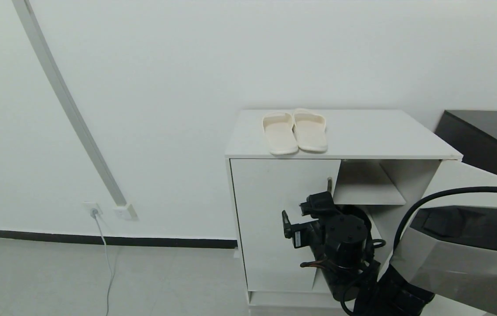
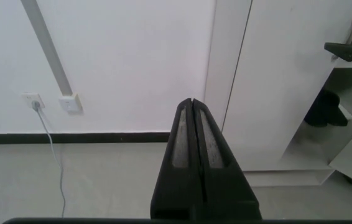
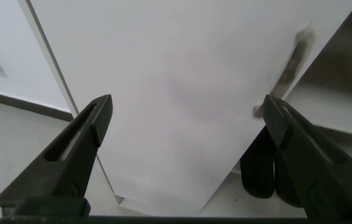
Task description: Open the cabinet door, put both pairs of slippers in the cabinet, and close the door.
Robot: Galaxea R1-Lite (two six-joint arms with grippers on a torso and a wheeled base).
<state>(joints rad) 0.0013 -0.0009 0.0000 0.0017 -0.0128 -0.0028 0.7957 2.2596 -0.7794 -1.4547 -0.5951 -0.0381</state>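
Observation:
A cream pair of slippers [image 1: 294,131] lies side by side on top of the white cabinet [image 1: 362,131]. The cabinet's left door [image 1: 279,219] is shut, with a slim handle [image 1: 329,184] at its inner edge. Its right door [image 1: 472,184] stands swung open. A dark slipper [image 2: 326,109] stands in the lower compartment, also visible as the dark slipper [image 3: 260,168] past the closed door's edge. My right gripper [image 1: 303,215] hangs open in front of the left door [image 3: 182,74], near the handle [image 3: 291,62]. My left gripper [image 2: 191,124] is shut on nothing, low and left of the cabinet.
A shelf [image 1: 367,188] divides the open side of the cabinet. A dark piece of furniture [image 1: 485,136] stands to the right. On the wall to the left are a socket with a cable [image 1: 92,208] and a slanted conduit [image 1: 64,101]. Bare floor lies left of the cabinet.

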